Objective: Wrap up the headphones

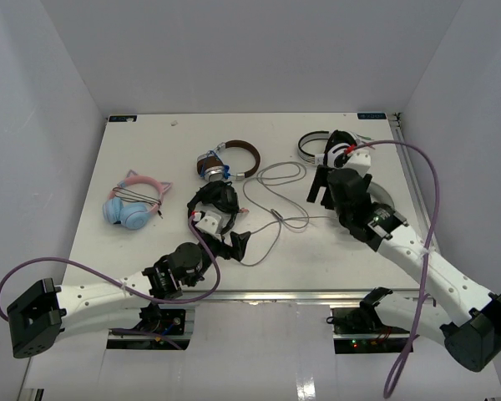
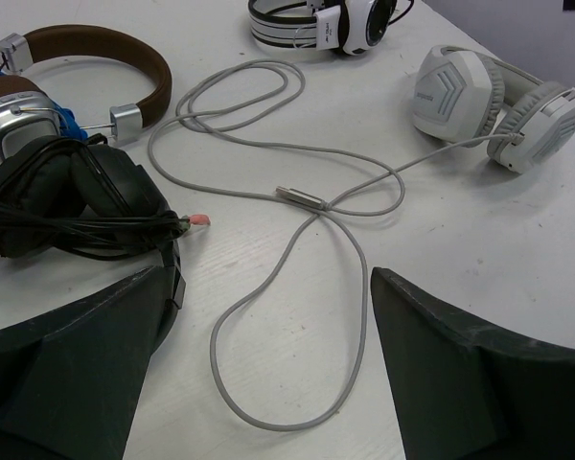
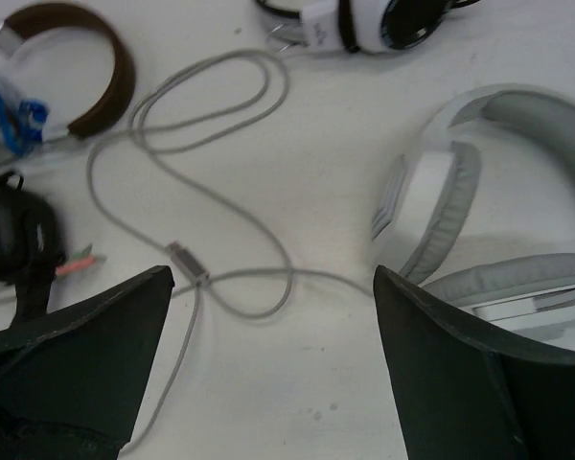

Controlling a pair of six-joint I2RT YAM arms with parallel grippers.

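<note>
Two claws, and both gape wide with nothing in them. The left gripper (image 2: 273, 278) hangs well above the table (image 1: 150, 150), fingers spread. In its wrist view the lower loop of the cable (image 2: 268, 425) runs between them. The finger on the left of that view sits just beside the black headphones (image 2: 67, 196), which have their own cord bundled across them.

The right gripper (image 3: 273, 273) is spread just as far, hovering above the headphones (image 3: 460, 192). They lie at the right of the table, grey cups close together, the wide white band arcing behind. From overhead, that arm covers most of them.

The thin grey cable leaves one cup and runs left across the table to a small inline remote (image 2: 299, 197). It crosses itself there, then sprawls in loose loops towards the brown-banded pair (image 2: 96, 48). Near the far edge lies the white pair with black cups (image 2: 345, 24), and away on the left a pink-and-blue set (image 1: 134, 205).
</note>
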